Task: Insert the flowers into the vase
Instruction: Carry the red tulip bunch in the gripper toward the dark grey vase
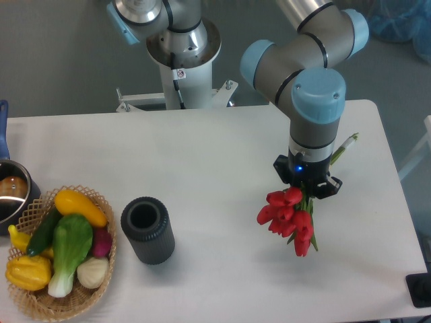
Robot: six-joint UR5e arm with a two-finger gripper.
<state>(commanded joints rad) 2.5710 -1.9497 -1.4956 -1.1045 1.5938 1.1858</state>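
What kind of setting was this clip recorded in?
Probably a robotics lab or test bench, not a home: a bare white table, the robot's base bolted behind it, and staged props, a wicker basket of toy vegetables, a vase.

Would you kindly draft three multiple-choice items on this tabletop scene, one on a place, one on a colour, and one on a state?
1. Where does the vase stand?
A. Just right of the wicker basket
B. Under the gripper
C. At the table's far edge

2. What colour are the flowers' buds?
A. Yellow
B. Red
C. White

3. What is the state of the flowers?
A. Standing in the vase
C. Lying in the basket
B. Held at the gripper, buds hanging down over the table

Answers:
1 A, the vase sits beside the basket's right rim.
2 B, the buds are red.
3 B, the stems run into the gripper, and the vase mouth shows empty.
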